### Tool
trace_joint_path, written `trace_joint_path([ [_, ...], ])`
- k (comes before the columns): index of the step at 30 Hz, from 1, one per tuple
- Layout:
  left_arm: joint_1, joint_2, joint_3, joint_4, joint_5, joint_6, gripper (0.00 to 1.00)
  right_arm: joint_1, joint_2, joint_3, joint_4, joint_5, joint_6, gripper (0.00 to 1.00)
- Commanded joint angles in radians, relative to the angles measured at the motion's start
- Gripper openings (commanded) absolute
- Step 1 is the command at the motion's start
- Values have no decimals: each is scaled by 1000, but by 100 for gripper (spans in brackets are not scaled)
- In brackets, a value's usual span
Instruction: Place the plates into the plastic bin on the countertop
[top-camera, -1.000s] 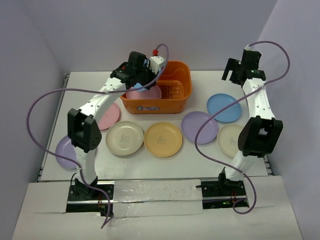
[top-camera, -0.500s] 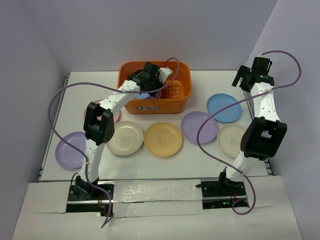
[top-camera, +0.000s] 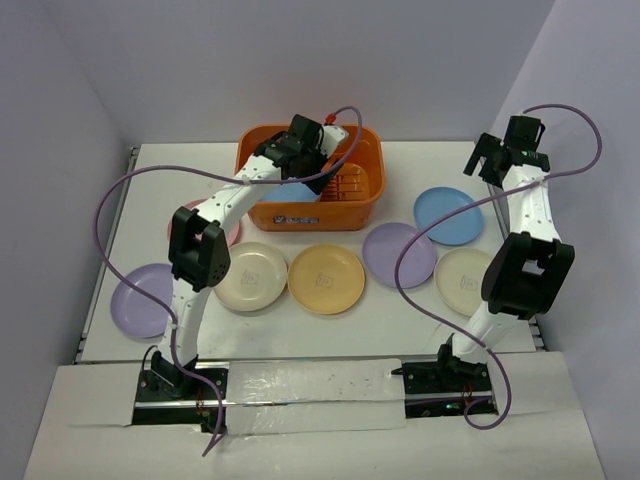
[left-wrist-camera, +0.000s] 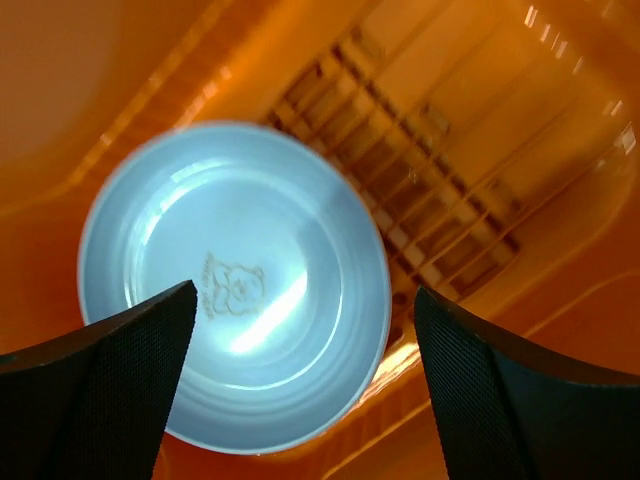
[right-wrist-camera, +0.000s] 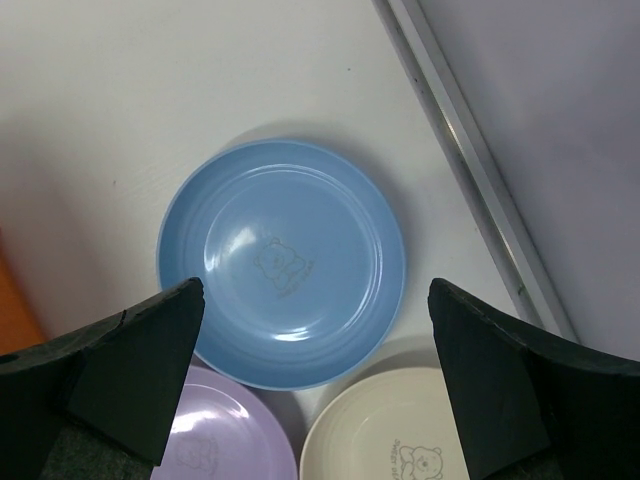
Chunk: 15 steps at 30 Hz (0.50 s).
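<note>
The orange plastic bin (top-camera: 345, 212) stands at the back of the white countertop (top-camera: 400, 320). My left gripper (top-camera: 300, 142) reaches into it, open, with a pale blue plate (left-wrist-camera: 235, 290) lying free on a pink plate in the bin below the fingers; that plate (top-camera: 288, 192) shows under the arm from above. My right gripper (top-camera: 508, 152) hovers open above a blue plate (right-wrist-camera: 280, 260) on the table, not touching it. Other plates on the table: pink (top-camera: 188, 218), lavender (top-camera: 138, 300), cream (top-camera: 250, 277), yellow-orange (top-camera: 325, 279), lavender (top-camera: 398, 254), cream (top-camera: 462, 280).
The left arm stretches across the bin's front left wall and partly hides the pink plate. Grey walls close in on both sides and behind. A metal rail (right-wrist-camera: 470, 170) runs along the countertop's right edge, close to the blue plate (top-camera: 447, 215).
My left arm dropped down into the bin and its gripper went from shut to open, leaving the pale blue plate lying there. The right gripper shifted slightly right.
</note>
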Motion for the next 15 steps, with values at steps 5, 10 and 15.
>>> trace_joint_path([
  [5, -8, -193, 17, 188, 17, -104, 99, -51, 96, 42, -17, -66, -28, 84],
  [10, 0, -281, 17, 289, -14, -202, 99, -61, 197, 101, -39, -41, -66, 73],
  [15, 62, -333, 34, 284, 19, -343, 99, -85, 281, 125, -44, -10, -72, 70],
])
